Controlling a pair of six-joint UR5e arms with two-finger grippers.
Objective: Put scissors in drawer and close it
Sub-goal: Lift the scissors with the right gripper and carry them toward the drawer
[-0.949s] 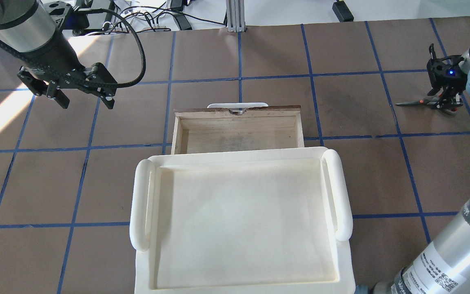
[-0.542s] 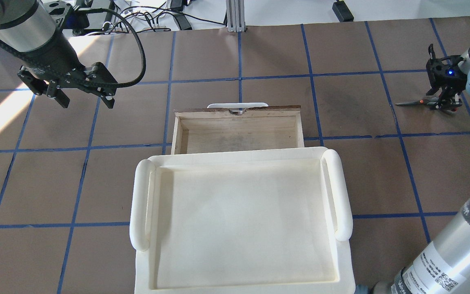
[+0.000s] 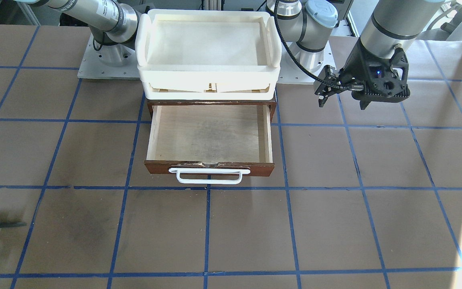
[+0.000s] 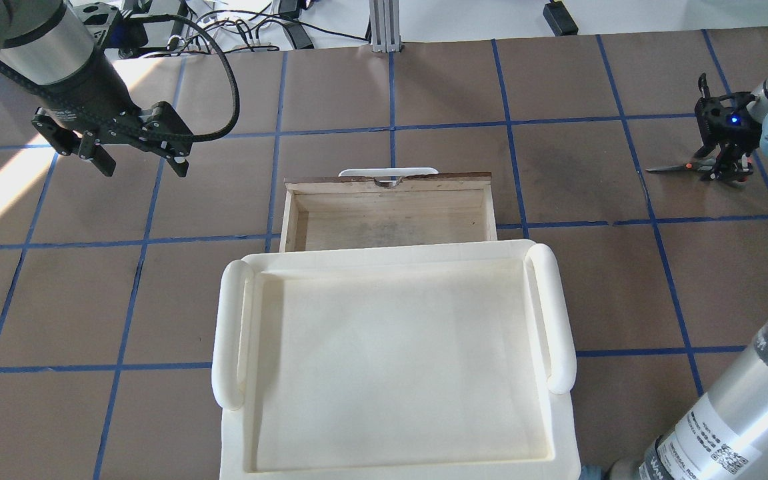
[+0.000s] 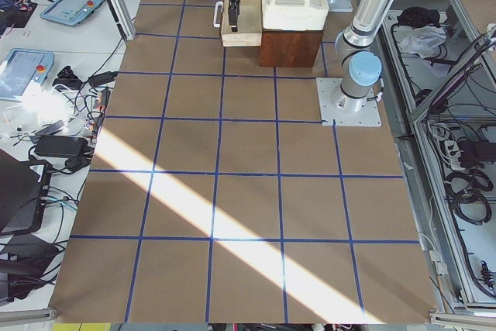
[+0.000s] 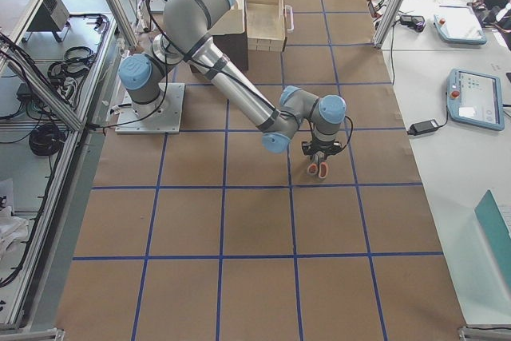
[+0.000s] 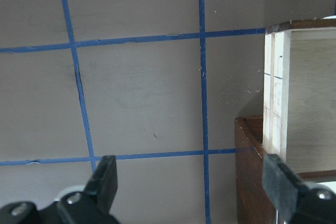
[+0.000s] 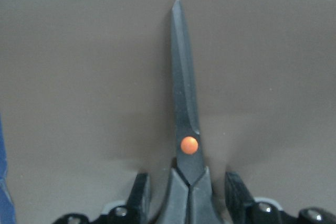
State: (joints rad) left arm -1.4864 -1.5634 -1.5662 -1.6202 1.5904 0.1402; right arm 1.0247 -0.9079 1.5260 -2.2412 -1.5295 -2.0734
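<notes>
The scissors [image 4: 671, 168] lie flat on the table at the far right, blades pointing toward the middle. They also show in the front view [image 3: 2, 224] and the right wrist view [image 8: 186, 108], with an orange pivot dot. My right gripper [image 4: 729, 170] is down over the handle end. Its fingers [image 8: 139, 195] stand on either side of the scissors' neck with a small gap on each side, so it is open. The drawer [image 4: 391, 217] is pulled open and has nothing in it [image 3: 211, 136]. My left gripper [image 4: 142, 167] hangs open and empty, left of the drawer.
A white plastic tray [image 4: 391, 257] sits on top of the dark wooden cabinet [image 7: 252, 177] behind the drawer. The drawer's white bar handle [image 3: 209, 177] points away from the robot. Blue tape lines grid the brown table.
My right gripper has shifted slightly over the scissors' handle end. The scissors have not moved. The left gripper has barely moved.
</notes>
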